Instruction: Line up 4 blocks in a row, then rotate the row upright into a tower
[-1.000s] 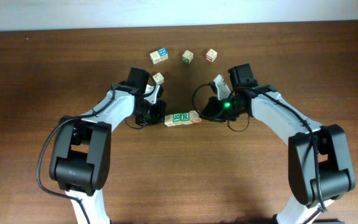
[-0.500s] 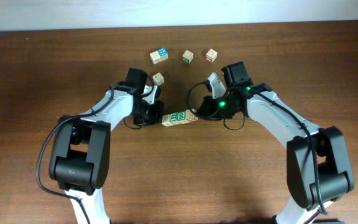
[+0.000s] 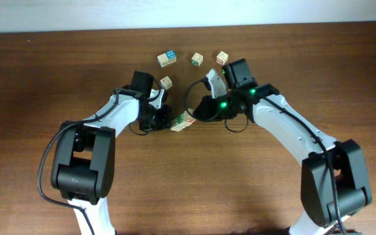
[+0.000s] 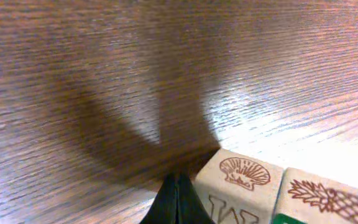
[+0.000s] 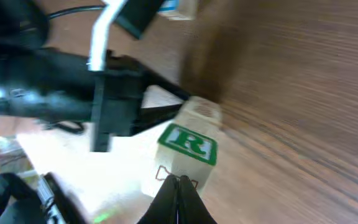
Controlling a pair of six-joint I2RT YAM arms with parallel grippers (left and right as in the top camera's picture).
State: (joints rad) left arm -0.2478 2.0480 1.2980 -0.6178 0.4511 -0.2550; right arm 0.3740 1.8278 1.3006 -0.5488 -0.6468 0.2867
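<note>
The right fingers (image 5: 179,198) moved up and left, tipping the row's right end up off the table.

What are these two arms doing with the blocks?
The two arms are handling a short row of blocks in the middle of the table. The left pincer and the right pincer, both shut, are at its opposite ends, and the row lies slanted. Five loose blocks lie farther back.

My blocks (image 3: 182,122) are pale wooden cubes, in a short row tilted up, its right end off the table, with their sides touching. From overhead I see the row slanted, its right end higher. The R cube (image 5: 188,144) shows its green letter upward. The shell-printed cube (image 4: 240,182) touches the pineapple-printed cube (image 4: 325,199).
</note>
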